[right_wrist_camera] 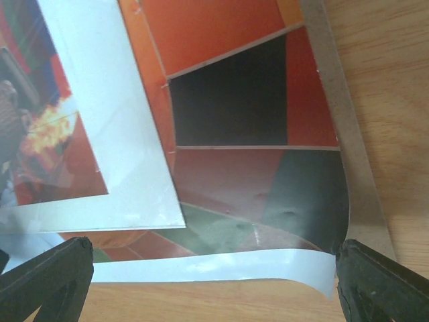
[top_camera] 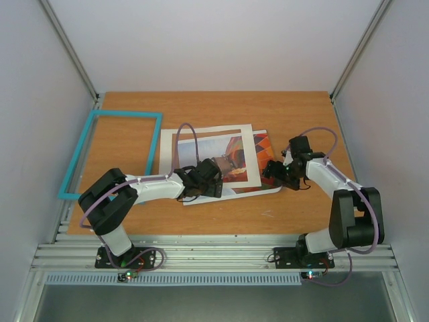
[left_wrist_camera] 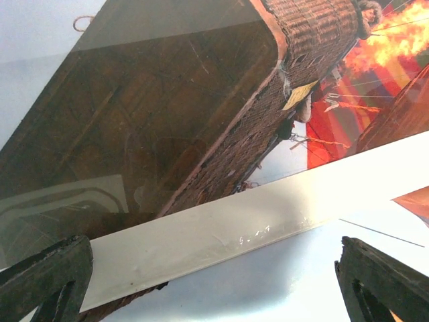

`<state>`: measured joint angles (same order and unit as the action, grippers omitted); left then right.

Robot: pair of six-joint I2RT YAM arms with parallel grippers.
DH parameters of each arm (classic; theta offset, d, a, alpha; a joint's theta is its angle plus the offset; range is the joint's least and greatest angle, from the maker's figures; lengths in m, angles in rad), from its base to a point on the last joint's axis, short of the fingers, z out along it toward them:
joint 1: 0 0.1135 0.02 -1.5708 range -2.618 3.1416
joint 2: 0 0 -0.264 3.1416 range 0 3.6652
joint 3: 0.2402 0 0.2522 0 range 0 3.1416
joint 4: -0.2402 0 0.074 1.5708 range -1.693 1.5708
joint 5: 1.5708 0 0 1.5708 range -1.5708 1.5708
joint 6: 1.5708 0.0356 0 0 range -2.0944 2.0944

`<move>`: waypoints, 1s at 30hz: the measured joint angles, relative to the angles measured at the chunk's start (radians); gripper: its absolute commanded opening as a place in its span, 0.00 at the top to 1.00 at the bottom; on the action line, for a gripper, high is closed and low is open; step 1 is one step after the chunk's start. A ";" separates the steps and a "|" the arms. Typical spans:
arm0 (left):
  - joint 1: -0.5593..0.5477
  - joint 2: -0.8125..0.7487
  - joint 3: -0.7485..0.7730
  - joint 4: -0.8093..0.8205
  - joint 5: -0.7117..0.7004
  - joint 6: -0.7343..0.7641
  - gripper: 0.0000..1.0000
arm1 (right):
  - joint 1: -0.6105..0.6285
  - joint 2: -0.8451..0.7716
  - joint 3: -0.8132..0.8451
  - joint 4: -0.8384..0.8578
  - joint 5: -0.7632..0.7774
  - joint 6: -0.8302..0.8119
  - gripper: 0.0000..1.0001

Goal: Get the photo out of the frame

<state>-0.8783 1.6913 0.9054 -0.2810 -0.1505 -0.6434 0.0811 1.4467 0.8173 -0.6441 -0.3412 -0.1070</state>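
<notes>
Left hand (left_wrist_camera: 214,279) and right hand (right_wrist_camera: 214,280), both released, hover over the photo (top_camera: 264,148) on the desk (top_camera: 301,111), beside the frame (top_camera: 155,141).

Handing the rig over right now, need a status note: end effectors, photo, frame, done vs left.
Left end effector: open, empty, low over the white-bordered sheet mid-table.
Right end effector: open, empty, at the photo's slightly curled near-right corner.
Photo: mid-table, partly under that sheet, right part sticking out askew.
Frame: flat at the table's left, empty, wood showing through.
Done: photo is out of the frame.
Left: probably only retracting the arms; lift the sheet off if the photo must lie alone.
</notes>
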 measured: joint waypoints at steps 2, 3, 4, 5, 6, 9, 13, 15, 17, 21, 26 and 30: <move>0.000 0.000 0.000 -0.001 -0.003 0.000 0.00 | -0.004 -0.014 0.000 0.000 -0.011 0.000 0.01; 0.000 0.000 0.000 -0.002 -0.003 0.000 0.01 | -0.008 -0.021 0.000 -0.001 -0.014 0.000 0.02; 0.000 -0.001 0.000 -0.003 -0.003 0.000 0.01 | -0.010 -0.025 0.000 -0.001 -0.016 0.001 0.02; 0.000 -0.002 0.000 -0.005 -0.003 0.000 0.01 | -0.014 -0.027 -0.001 -0.001 -0.017 0.001 0.02; 0.000 -0.003 0.000 -0.008 -0.003 0.000 0.01 | -0.022 -0.028 -0.004 0.000 -0.020 0.002 0.02; 0.000 -0.003 0.000 -0.012 -0.003 0.000 0.01 | -0.055 -0.029 -0.030 0.008 -0.034 0.008 0.02; 0.000 -0.003 0.000 -0.012 -0.003 0.000 0.01 | -0.093 -0.029 -0.061 0.008 -0.049 0.015 0.02; 0.000 -0.004 0.000 -0.012 -0.003 0.000 0.01 | -0.098 -0.029 -0.062 0.009 -0.050 0.017 0.02; 0.000 -0.004 0.000 -0.012 -0.003 0.000 0.01 | -0.100 -0.029 -0.062 0.010 -0.053 0.018 0.02; 0.000 -0.004 0.000 -0.012 -0.002 0.000 0.01 | -0.100 -0.026 -0.063 0.015 -0.058 0.019 0.02; 0.009 -0.004 0.000 -0.012 0.008 -0.001 0.01 | -0.100 -0.014 -0.063 0.026 -0.058 0.020 0.02; 0.019 -0.010 -0.003 -0.010 0.024 -0.004 0.01 | -0.103 -0.009 -0.069 0.030 -0.058 0.020 0.03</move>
<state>-0.8597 1.6810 0.9024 -0.2905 -0.1261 -0.6476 -0.0216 1.4376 0.7483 -0.6144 -0.3996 -0.0868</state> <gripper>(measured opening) 0.994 0.977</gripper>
